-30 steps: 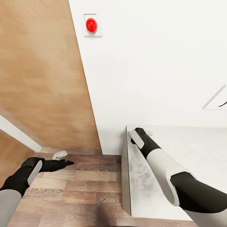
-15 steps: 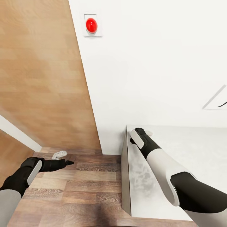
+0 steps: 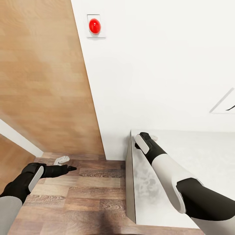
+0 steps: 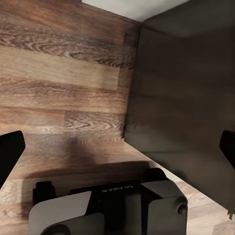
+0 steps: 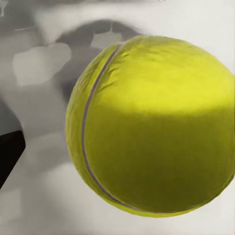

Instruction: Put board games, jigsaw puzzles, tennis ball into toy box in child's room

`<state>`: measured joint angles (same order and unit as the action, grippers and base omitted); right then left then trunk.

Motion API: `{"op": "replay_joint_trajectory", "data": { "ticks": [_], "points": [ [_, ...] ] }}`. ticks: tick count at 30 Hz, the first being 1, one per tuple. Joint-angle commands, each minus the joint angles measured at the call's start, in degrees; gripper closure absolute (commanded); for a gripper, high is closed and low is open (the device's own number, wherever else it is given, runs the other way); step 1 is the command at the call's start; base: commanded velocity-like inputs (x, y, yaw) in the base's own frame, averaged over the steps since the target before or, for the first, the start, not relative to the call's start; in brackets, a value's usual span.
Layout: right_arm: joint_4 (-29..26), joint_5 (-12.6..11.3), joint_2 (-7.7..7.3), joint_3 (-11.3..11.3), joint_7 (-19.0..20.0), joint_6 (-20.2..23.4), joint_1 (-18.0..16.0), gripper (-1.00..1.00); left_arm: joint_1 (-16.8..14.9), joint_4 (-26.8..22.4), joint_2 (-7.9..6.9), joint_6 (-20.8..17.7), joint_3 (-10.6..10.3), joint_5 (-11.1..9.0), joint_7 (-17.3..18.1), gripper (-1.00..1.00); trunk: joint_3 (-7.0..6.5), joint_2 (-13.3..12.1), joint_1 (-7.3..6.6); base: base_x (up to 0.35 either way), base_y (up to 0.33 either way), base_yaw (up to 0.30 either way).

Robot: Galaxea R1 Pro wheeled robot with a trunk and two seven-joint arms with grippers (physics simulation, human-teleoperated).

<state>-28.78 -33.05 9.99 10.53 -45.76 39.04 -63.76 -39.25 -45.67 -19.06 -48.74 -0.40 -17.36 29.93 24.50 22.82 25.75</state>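
Movement since the earlier frames: none visible; arms, surface and wall stand as before.

Left hand (image 3: 72, 168): low over the wood plank floor (image 3: 81, 192), beside the end of the surface; fingers spread wide apart in the left wrist view, holding nothing.

Surface (image 3: 143, 182): pale white-grey, mottled top, its far end against the white wall (image 3: 156, 71).

Right hand (image 3: 153, 137): over the far corner of the surface; only a dark finger edge shows, so grip state cannot be told.

Tennis ball (image 5: 152, 127): yellow-green, grey seam, close before the right hand over the pale surface.

Red dome button (image 3: 94, 25): on a wall plate, high on the wall.
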Motion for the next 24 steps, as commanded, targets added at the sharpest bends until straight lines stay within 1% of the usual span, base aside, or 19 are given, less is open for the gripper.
{"op": "replay_joint_trajectory", "data": {
  "ticks": [1, 4, 5, 24],
  "points": [
    [-0.05, -0.52, -0.05, 0.37, -0.47, 0.22, -0.05, -1.00, -0.04, -0.04, -0.02, -0.30, -0.04, -0.13, 0.06, -1.00, 0.09, 0.10, 0.03, 0.037, 0.000, 0.000],
    [-0.05, -0.52, -0.10, 0.40, -0.47, 0.23, -0.05, -1.00, -0.04, -0.04, 0.03, -0.30, -0.04, -0.13, 0.05, -1.00, 0.09, 0.10, 0.03, 0.043, 0.000, 0.000],
    [-0.05, -0.52, -0.10, 0.42, -0.47, 0.24, -0.05, 1.00, -0.04, -0.04, 0.01, -0.30, -0.06, -0.13, 0.05, -1.00, 0.09, 0.10, 0.03, 0.019, 0.000, 0.000],
    [-0.05, -0.52, -0.14, 0.46, -0.39, 0.24, -0.05, 1.00, -0.04, -0.04, 0.00, -0.30, -0.04, -0.13, 0.04, -1.00, 0.09, 0.10, 0.03, 0.002, 0.000, 0.000]
  ]
}}
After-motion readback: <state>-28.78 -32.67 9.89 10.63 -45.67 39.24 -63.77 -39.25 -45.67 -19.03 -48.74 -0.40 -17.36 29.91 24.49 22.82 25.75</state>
